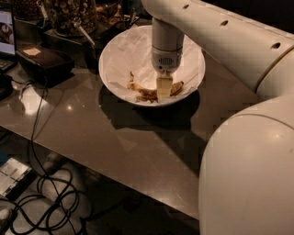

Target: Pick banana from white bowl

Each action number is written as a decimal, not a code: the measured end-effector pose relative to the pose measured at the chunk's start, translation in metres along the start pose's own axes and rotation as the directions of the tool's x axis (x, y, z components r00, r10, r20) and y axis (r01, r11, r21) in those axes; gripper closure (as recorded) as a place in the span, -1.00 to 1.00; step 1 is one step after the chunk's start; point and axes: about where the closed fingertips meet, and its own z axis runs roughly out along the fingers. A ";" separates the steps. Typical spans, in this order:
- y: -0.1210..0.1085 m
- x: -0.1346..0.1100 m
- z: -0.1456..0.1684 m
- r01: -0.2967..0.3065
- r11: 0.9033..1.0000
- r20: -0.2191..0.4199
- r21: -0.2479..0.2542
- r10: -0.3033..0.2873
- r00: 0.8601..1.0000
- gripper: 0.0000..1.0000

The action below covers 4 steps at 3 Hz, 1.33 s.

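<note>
The white bowl (119, 55), lined with crumpled white paper, stands on the dark table at the upper middle of the camera view. The banana (144, 93), small, curved and brown-spotted, lies along the bowl's near side, with one dark tip (178, 87) showing to the right of the gripper. My gripper (164, 88) reaches straight down into the bowl from the white arm and sits on the banana's middle, hiding that part of it.
Glass jars of nuts (69, 13) stand behind the bowl at the upper left. A black box (43, 62) and a lit screen (6, 32) are on the left. Cables (46, 193) lie on the floor below the table's front edge. My white arm fills the right side.
</note>
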 end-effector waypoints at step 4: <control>0.005 -0.002 0.001 0.009 1.000 0.002 0.002 -0.009 1.000 1.00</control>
